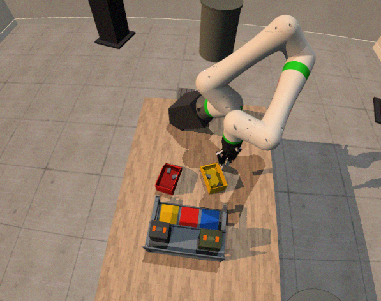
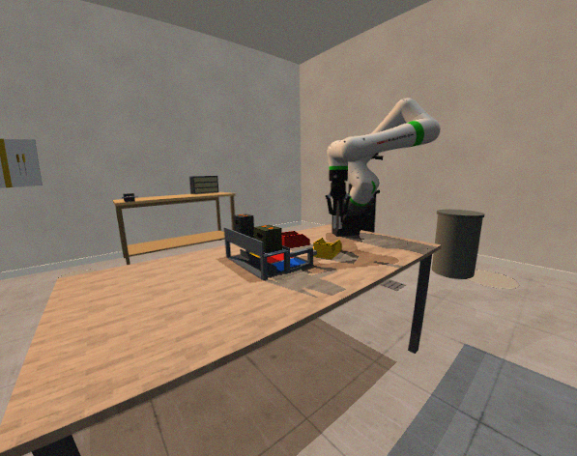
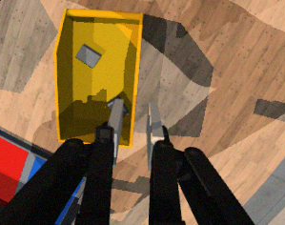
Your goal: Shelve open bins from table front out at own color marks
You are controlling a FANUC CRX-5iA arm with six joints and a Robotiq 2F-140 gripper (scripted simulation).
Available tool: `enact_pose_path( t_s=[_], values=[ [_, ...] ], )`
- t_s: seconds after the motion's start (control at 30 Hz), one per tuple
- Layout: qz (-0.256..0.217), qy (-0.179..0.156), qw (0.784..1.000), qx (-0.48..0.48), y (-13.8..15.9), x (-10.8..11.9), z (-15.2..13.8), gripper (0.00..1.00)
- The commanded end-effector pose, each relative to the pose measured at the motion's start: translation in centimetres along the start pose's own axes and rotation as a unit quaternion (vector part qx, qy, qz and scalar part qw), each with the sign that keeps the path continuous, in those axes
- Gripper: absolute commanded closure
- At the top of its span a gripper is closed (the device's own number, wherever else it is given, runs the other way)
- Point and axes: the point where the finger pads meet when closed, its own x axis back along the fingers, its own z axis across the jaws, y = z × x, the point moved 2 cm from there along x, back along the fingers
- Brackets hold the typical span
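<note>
The yellow bin (image 1: pixel 213 178) stands on the table with small grey parts in it; it also shows in the side view (image 2: pixel 327 247) and the wrist view (image 3: pixel 96 77). The red bin (image 1: pixel 168 178) stands to its left, also with grey parts. My gripper (image 1: pixel 223 161) hangs above the yellow bin's far end. In the wrist view its fingers stand a little apart, one over the inside of the bin and one outside its wall, with nothing between them. The shelf (image 1: pixel 187 227) has a yellow mark (image 1: pixel 168 213), a red mark (image 1: pixel 189 216) and a blue mark (image 1: pixel 209 219).
A dark box (image 1: pixel 159 230) and a green box (image 1: pixel 210 239) sit on the shelf's upper board. The arm's black base (image 1: pixel 186 113) stands at the table's far end. A grey cylinder (image 2: pixel 457 242) stands on the floor beside the table.
</note>
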Motion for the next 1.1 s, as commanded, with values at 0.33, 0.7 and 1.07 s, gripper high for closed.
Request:
enact_pose_path(
  t_s=[0.33,0.7,1.07],
  values=[
    [0.0,0.0,1.0,0.0,0.0,-2.2,-0.1,0.85],
    [0.0,0.0,1.0,0.0,0.0,-4.0,-0.1,0.85],
    [0.0,0.0,1.0,0.0,0.0,-5.3,-0.1,0.85]
  ],
)
